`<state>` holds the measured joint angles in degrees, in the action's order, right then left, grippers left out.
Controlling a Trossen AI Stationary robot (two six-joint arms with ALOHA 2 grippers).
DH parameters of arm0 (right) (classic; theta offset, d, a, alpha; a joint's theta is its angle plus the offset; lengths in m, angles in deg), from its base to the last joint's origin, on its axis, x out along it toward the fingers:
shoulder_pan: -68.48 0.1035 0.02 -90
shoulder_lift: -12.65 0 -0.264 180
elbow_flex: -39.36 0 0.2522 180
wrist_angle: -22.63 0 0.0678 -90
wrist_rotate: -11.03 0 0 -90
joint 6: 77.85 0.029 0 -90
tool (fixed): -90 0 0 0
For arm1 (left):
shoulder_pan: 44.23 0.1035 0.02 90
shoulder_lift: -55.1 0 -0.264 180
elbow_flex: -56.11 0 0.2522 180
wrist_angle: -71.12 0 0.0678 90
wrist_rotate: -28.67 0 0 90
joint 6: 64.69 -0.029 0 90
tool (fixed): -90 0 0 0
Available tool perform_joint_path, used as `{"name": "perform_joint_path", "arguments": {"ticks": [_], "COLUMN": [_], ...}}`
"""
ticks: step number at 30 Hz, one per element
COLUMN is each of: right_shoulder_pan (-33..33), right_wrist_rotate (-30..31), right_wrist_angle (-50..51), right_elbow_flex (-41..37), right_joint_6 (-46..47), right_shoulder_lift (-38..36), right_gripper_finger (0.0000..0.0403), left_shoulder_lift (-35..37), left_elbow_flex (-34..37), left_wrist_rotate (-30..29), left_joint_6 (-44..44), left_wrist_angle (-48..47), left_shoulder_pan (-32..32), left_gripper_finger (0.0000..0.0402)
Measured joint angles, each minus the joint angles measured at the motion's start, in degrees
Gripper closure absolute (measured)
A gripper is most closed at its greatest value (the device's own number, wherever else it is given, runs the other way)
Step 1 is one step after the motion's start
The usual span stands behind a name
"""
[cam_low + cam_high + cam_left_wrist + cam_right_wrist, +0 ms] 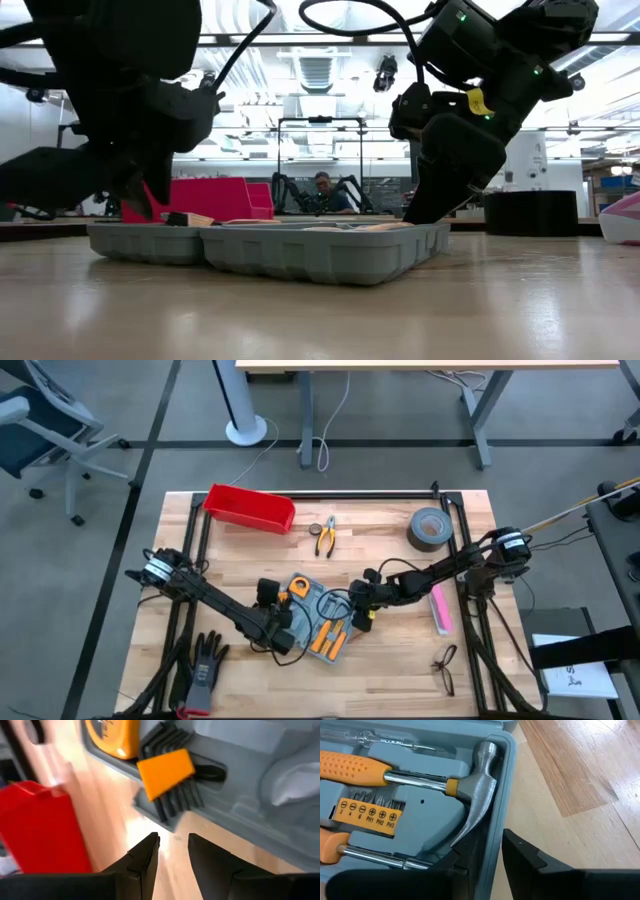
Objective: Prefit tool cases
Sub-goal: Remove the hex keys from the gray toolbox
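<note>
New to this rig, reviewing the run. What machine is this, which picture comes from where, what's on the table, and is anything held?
Two dark robot arms work at a wooden table. One camera looks straight down, one sits at table height, one rides each wrist. An open grey-blue plastic tool case holds a hammer and an orange-sleeved hex key set. Nearby lie a red rectangular bin, pliers, a tape roll, a black glove and glasses. The left gripper is open, holding nothing; the right gripper straddles the case's wall.

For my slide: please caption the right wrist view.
Right gripper fingers straddle the open tool case wall beside the hammer.
</note>
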<state>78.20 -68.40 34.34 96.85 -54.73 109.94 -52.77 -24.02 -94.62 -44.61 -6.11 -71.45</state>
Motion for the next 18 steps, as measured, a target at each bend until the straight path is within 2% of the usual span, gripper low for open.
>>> {"name": "perform_joint_path", "arguments": {"ticks": [8, 11, 13, 18], "right_shoulder_pan": [0.0, 0.0, 0.0, 0.0], "right_wrist_rotate": [0.0, 0.0, 0.0, 0.0], "right_wrist_angle": [-0.2, -0.3, -0.3, -0.4], "right_elbow_flex": [0.0, 0.0, 0.0, 0.0], "right_joint_6": [-0.1, -0.1, -0.1, -0.1], "right_shoulder_lift": [0.0, 0.0, 0.0, 0.0], "right_gripper_finger": [0.0351, 0.0354, 0.0353, 0.0342], "left_shoulder_lift": [0.4, 0.4, 0.4, 0.4], "left_elbow_flex": [-3.3, -3.2, -3.2, -3.2], "left_wrist_rotate": [5.1, 9.9, 12.1, 12.3], "left_joint_6": [5.0, 5.9, 5.5, 4.5], "left_wrist_angle": [1.2, 4.0, 5.9, 7.3], "left_shoulder_pan": [0.8, 2.7, 4.0, 6.4], "left_gripper_finger": [0.0288, 0.0284, 0.0273, 0.0229]}}
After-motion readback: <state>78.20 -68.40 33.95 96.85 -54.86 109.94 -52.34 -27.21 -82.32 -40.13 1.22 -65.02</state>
